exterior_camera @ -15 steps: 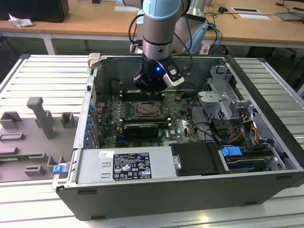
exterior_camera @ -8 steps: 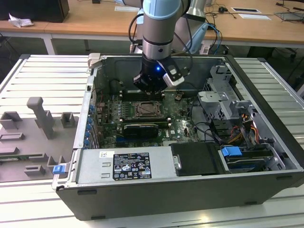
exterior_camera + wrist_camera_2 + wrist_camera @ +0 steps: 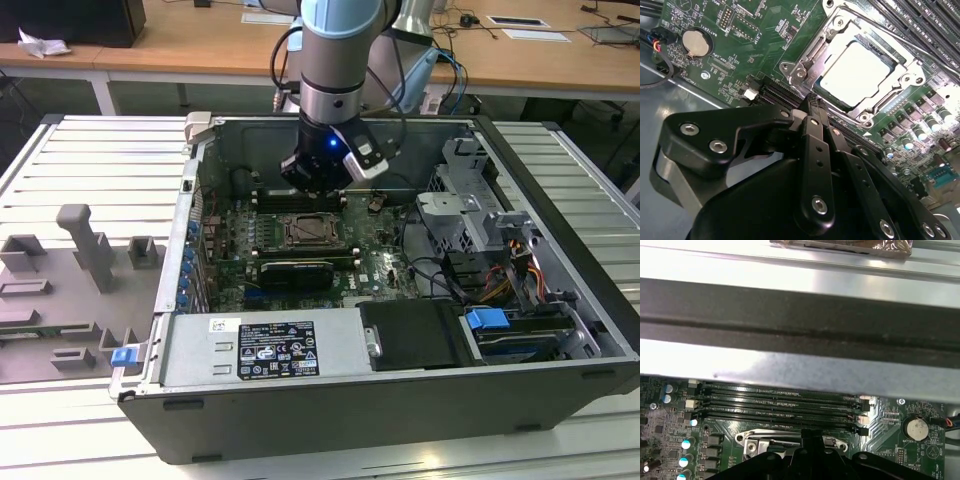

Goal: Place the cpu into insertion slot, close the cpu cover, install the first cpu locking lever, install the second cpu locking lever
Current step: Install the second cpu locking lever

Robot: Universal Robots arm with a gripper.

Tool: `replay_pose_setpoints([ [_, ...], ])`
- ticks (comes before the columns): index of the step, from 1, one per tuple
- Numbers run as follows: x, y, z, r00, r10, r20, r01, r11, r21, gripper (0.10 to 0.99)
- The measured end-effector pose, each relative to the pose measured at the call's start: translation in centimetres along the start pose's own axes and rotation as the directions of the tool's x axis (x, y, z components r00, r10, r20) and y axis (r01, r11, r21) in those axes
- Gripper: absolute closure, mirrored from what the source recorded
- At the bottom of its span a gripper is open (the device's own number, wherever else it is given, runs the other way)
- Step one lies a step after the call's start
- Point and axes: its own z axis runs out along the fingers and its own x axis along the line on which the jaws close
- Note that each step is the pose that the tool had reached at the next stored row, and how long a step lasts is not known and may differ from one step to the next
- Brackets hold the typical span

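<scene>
In the second wrist view the cpu (image 3: 856, 75) lies flat in the insertion slot (image 3: 799, 74), its pale metal face showing through the window of the cpu cover (image 3: 905, 65). The cover lies down over the chip. A thin lever rod (image 3: 912, 47) runs along one side of the socket; I cannot tell if it is latched. My gripper (image 3: 813, 100) is shut with nothing between its fingers, its tips just off the socket's edge. In the exterior view the gripper (image 3: 318, 188) hangs just above the socket (image 3: 305, 232), toward the case's back wall.
Long black memory slots (image 3: 780, 405) run beside the socket, under the case's metal wall (image 3: 790, 365). A coin battery (image 3: 695, 42) sits on the green board. A drive cage (image 3: 470, 200) and cables fill the exterior view's right. Grey fixtures (image 3: 90, 250) stand on the slatted table.
</scene>
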Motion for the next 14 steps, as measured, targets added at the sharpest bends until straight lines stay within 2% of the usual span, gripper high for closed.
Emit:
replay_pose_setpoints([
  [11,0.00,0.02,-0.28,1.0000,0.000,0.0000,0.000,1.0000,0.000,0.980],
  [14,-0.01,0.05,-0.69,1.0000,0.000,0.0000,0.000,1.0000,0.000,0.980],
])
